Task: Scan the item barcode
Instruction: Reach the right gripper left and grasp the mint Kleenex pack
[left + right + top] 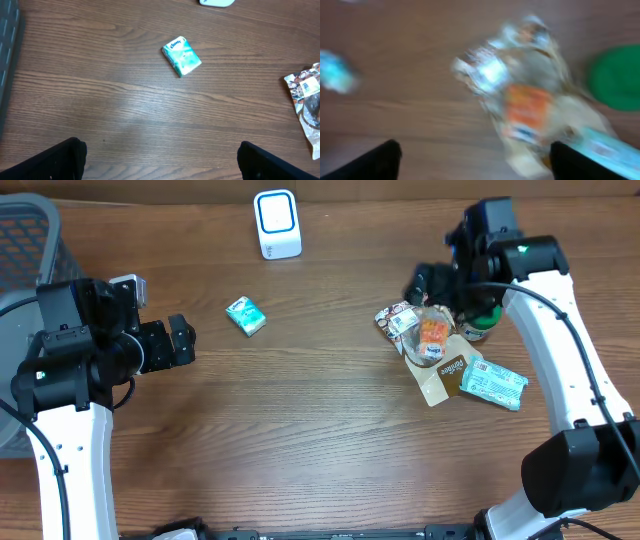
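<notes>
1. The right gripper (475, 150) stands wide, with nothing between its fingers; its own view is blurred.
2. Ahead of those fingers, a clear snack bag (432, 335) with an orange tissue pack on it lies on the right part of the surface (300, 430), held by nothing.
3. The bag is in a small heap: a brown packet (450, 375) and a teal packet (497, 384) touch it, and a green-lidded bottle (480, 327) stands just beside.
4. The left gripper (160, 150) is wide too and holds nothing.
5. A tissue pack (181, 56) lies flat ahead of the left gripper, alone, between that gripper and the heap.
6. A white scanner (277, 224) stands at the far edge, well apart from the heap.
7. A basket (25, 240) sits at the far left corner.
</notes>
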Available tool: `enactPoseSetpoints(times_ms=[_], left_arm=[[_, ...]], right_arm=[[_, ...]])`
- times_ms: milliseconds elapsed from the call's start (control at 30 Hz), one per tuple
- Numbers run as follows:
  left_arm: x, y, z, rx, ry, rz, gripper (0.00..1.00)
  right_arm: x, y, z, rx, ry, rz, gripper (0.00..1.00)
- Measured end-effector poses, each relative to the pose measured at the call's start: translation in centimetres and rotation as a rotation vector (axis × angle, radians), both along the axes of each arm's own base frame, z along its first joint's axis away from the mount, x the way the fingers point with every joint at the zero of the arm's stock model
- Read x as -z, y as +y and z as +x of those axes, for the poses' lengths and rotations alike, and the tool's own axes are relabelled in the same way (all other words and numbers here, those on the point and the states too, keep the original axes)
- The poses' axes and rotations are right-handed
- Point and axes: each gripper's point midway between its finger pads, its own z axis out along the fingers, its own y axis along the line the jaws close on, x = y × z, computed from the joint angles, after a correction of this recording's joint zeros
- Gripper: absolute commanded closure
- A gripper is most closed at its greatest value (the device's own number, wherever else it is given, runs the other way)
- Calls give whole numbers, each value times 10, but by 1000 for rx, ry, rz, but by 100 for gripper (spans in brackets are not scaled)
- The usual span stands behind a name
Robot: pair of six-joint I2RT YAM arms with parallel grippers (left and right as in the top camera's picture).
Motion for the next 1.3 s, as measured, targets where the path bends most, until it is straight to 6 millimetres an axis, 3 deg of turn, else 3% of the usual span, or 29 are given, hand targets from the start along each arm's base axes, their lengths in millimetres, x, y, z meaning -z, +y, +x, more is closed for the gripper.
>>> enactPoseSetpoints(times_ms=[233, 333, 500, 633, 767, 867, 1000, 1300], left_arm=[[0, 0, 0, 0, 0, 0, 0], [0, 0, 0, 0, 0, 0, 1], [0, 0, 0, 0, 0, 0, 0], [0, 0, 0, 0, 0, 0, 0], [0, 0, 0, 0, 0, 0, 0], [0, 0, 0, 0, 0, 0, 0], [0, 0, 0, 0, 0, 0, 0], [0, 0, 0, 0, 0, 0, 0]], right_arm=[[-39, 84, 34, -202, -221, 300, 2], [-40, 125, 38, -284, -276, 358, 21], [-5, 206, 35, -401, -274, 417, 23], [50, 254, 27, -458, -196, 442, 24], [96, 273, 29, -459, -103, 429, 27], [117, 282, 38, -449, -86, 397, 34], [132, 286, 42, -434, -111, 320, 49], [155, 315, 42, -434, -222, 191, 50]])
